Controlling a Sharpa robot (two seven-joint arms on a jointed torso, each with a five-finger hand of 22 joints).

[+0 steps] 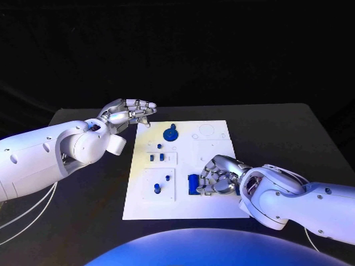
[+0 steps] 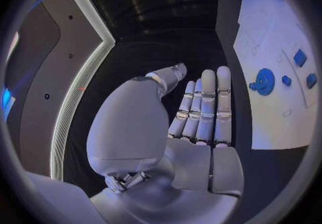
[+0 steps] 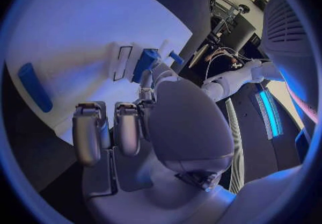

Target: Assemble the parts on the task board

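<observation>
Right hand [image 1: 217, 176]: nearest the camera, low over the near right part of the task board [image 1: 217, 208]; its fingers [image 3: 127, 127] curl at the right side of a blue block [image 1: 193, 183], seemingly to steer it into a seat there.
Left hand [image 1: 130, 113]: off the board's far left corner, above the tabletop [image 1: 289, 127]; fingers straight and close together, holding nothing, probably parked out of the way.
Task board: white plate at mid-tabletop, long side running away from the robot.
Recesses: round blue part [image 1: 170, 134] sits at the far end; two small blue pegs [image 1: 156, 157] in the middle panel; two more [image 1: 162, 183] in the near-left panel.
</observation>
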